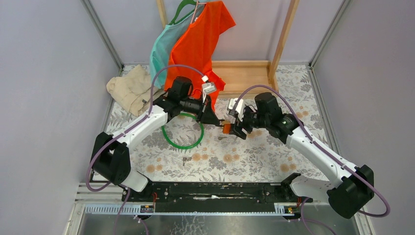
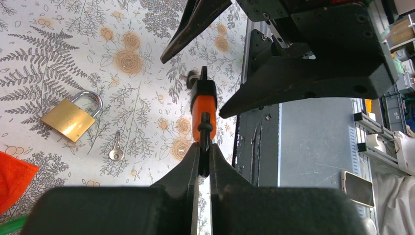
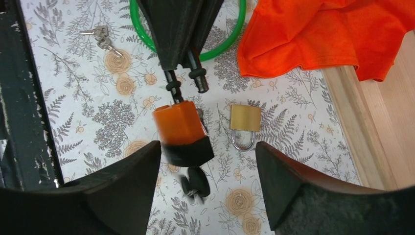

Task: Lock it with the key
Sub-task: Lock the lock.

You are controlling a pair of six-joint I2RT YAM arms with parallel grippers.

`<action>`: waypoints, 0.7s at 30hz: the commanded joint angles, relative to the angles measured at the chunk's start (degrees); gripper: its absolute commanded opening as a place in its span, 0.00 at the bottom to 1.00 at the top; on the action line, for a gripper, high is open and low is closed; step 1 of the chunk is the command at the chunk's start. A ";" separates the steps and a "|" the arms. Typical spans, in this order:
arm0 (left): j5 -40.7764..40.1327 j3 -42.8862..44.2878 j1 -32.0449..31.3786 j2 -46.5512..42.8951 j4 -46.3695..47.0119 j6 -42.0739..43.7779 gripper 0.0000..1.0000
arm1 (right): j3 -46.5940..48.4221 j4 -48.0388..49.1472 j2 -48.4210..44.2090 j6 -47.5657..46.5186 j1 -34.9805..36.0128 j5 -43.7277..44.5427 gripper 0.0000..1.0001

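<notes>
Left wrist; padlock (apparently) between fingers

The held padlock is orange and black, the other padlock brass, the cloth floral.

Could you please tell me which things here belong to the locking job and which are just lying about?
Job: orange padlock, held in left claw.
Lying about: brass padlock, bare key, key bunch, orange shirt, beige cloth.
</notes>
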 commanded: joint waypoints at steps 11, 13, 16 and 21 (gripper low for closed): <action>2.98 4.90 -0.17 -1.80 0.83 0.81 0.00 | 0.27 -0.85 -0.89 -1.35 -1.80 -8.57 0.76; 4.06 4.75 -0.19 -1.91 1.36 0.12 0.00 | 0.27 -0.82 -0.53 -1.14 -2.08 -8.70 0.74; 5.74 3.58 -0.17 -2.30 3.09 -1.48 0.00 | 0.50 -0.52 -0.29 -0.75 -2.46 -9.36 0.69; 7.16 1.53 -0.17 -3.32 6.30 -3.85 0.00 | 1.07 -0.73 0.45 -0.71 -2.58 -10.95 0.56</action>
